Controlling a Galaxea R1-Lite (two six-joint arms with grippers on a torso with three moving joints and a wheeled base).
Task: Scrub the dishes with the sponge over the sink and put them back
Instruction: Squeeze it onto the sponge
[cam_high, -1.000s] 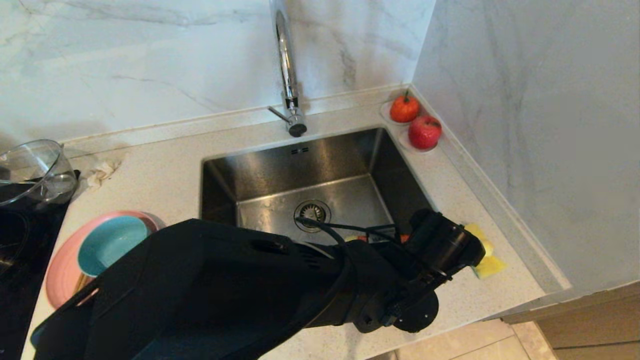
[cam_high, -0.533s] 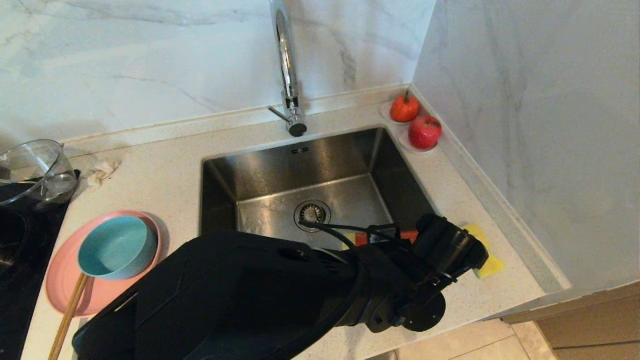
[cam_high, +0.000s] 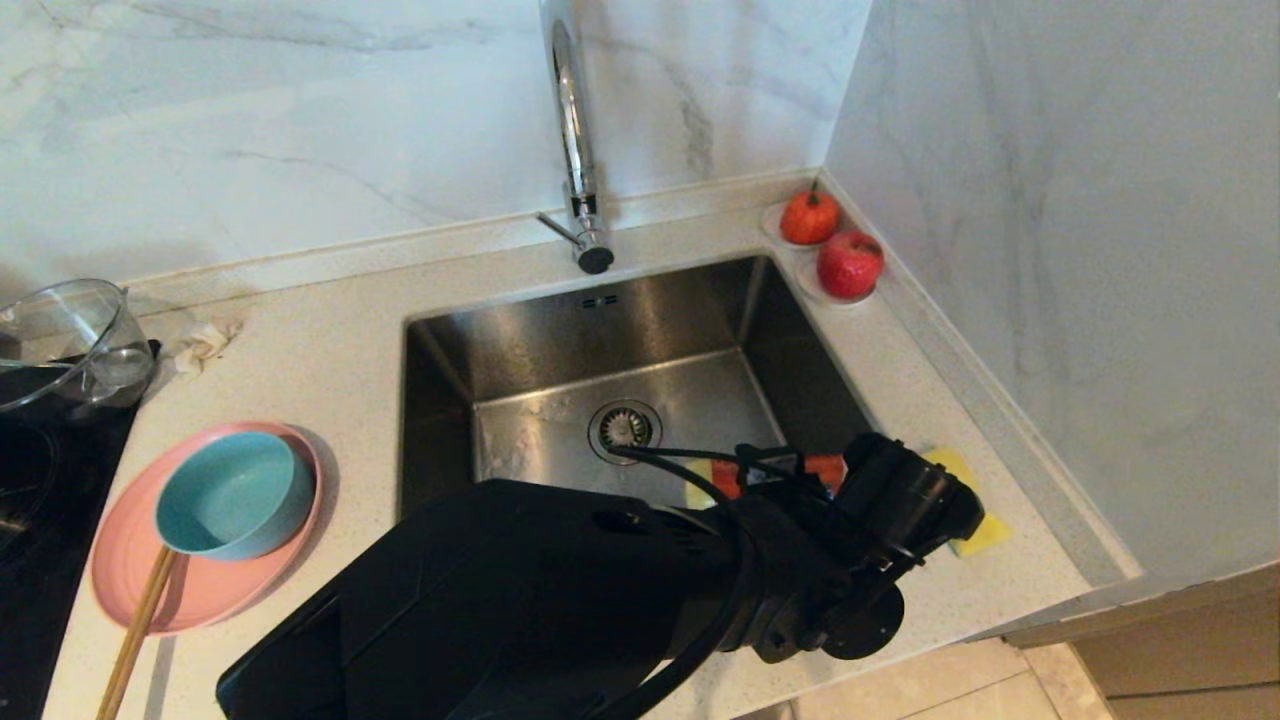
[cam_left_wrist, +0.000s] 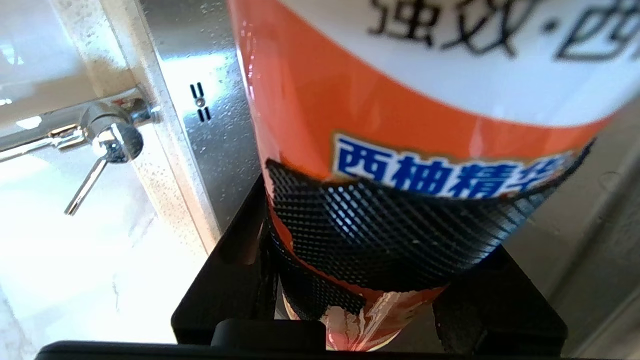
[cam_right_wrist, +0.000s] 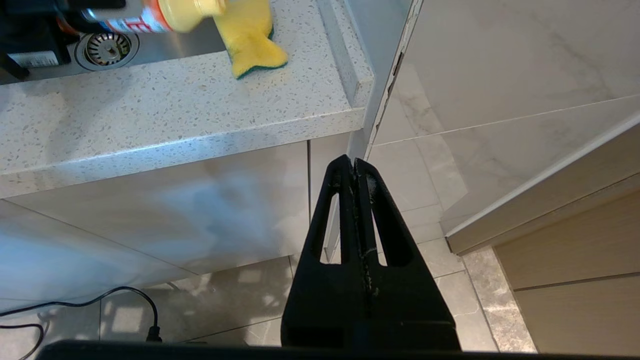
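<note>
- Your left hand is clamped on a bottle of glossy orange and white plastic; its black, mesh-textured pads wrap the round body.
- The bottle's label carries blue Chinese characters, 西柚精华, on the orange part, with larger dark characters further along that are cut off.
- In the right wrist view the bottle shows a pale yellow shoulder, and it lies roughly level above the sink's near-right corner.
- The sponge lies on the speckled stone bench just beyond that hand, at the sink's right edge: yellow foam, narrow-waisted, with a thin green layer underneath. In the head view your left wrist covers most of it.
- The sink is a square brushed-steel basin with a round strainer drain, on the far side of the hand; a tall chrome faucet rises behind it.
- The matte pink plate sits on the bench well to the left of the hand, the teal bowl resting on it and wooden chopsticks leaning off its near edge.
- Your left arm's black bulk blocks the sink's front rim and the bench before it.
- Further off are a clear glass bowl on the far left and two red fruits on white saucers in the back-right corner.
- Your right hand hangs above bench level over the tiled floor, its fingers pressed together and holding nothing.
</note>
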